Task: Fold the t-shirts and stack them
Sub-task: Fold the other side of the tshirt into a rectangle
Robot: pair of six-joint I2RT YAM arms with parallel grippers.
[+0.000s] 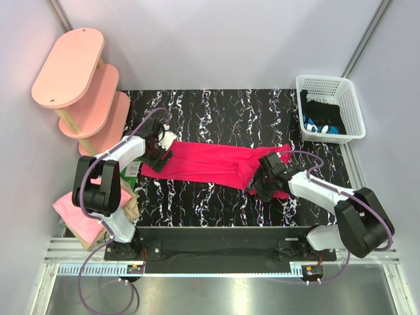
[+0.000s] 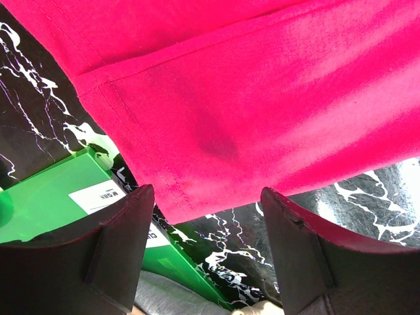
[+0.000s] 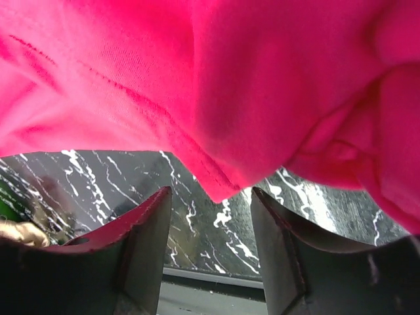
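Crimson-pink t-shirt lies spread lengthwise mid-surface, bunched at its right end. Left end effector released, fingers apart over the left hem. Right end effector closing, hem corner between its fingers, not pinched. Light pink t-shirt sits by the left arm's base.

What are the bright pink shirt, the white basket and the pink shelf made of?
The crimson-pink t-shirt looks like soft, matte knit cloth: it wrinkles, and the wrist views show stitched hems. The white basket looks like moulded plastic, since its walls are a regular lattice. The pink shelf is probably painted wood, smooth on top with paler bare edges, though that is less certain.
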